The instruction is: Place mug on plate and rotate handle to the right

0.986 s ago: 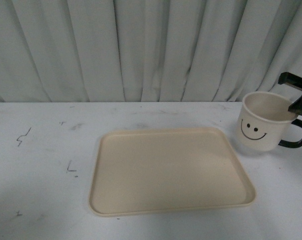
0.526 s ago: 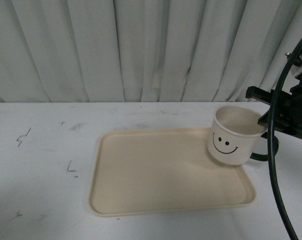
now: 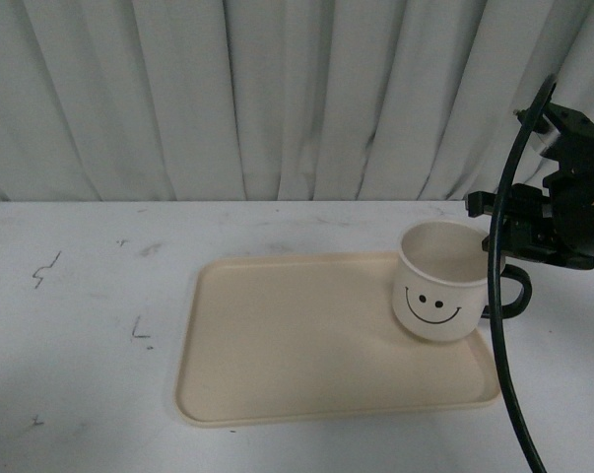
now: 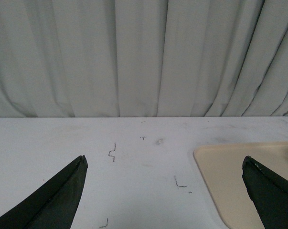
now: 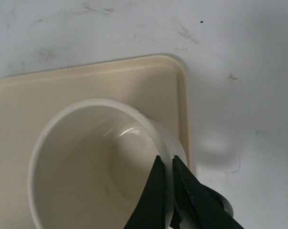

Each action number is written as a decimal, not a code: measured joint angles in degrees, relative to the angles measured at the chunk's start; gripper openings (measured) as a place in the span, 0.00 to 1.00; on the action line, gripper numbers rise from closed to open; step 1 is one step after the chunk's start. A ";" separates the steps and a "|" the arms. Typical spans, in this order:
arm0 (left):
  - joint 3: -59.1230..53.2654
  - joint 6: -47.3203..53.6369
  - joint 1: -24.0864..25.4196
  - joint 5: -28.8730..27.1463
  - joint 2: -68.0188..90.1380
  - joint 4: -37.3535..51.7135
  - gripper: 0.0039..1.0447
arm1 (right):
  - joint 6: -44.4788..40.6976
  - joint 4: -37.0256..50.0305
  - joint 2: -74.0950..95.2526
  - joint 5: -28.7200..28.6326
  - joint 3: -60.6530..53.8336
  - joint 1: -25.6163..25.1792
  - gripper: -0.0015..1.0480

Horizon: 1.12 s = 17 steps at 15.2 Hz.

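Because the beige plate (image 3: 306, 335) is wide and flat, it has lots of room. The cream mug (image 3: 436, 296) is at its right edge; it looks hard, light and slippery, so hold the rim (image 5: 86, 106). Its black handle (image 3: 514, 292) points right. The right gripper (image 5: 166, 188) reaches over, pinching the rim there. The left gripper (image 4: 164, 164) is spread wide.

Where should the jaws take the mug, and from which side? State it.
Grip the rim wall of the mug beside the handle, coming from above on the right. It is upright, mouth open, handle rightward; the right gripper pinches that thin wall, one jaw inside, one outside.
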 joint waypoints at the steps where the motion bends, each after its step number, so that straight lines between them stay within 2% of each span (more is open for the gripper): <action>1: 0.00 0.00 0.00 0.00 0.00 0.00 0.94 | -2.34 -0.20 0.00 -0.87 0.00 0.00 0.03; 5: 0.00 0.00 0.00 0.00 0.00 0.00 0.94 | -8.00 0.90 0.87 -3.10 0.00 0.09 0.03; 10: 0.00 0.00 0.00 0.00 0.00 -0.02 0.94 | -9.94 1.49 3.65 -6.36 2.84 -0.07 0.03; 17: 0.00 0.00 0.00 0.00 0.00 0.00 0.94 | -14.84 0.04 6.97 -12.28 5.11 -3.02 0.03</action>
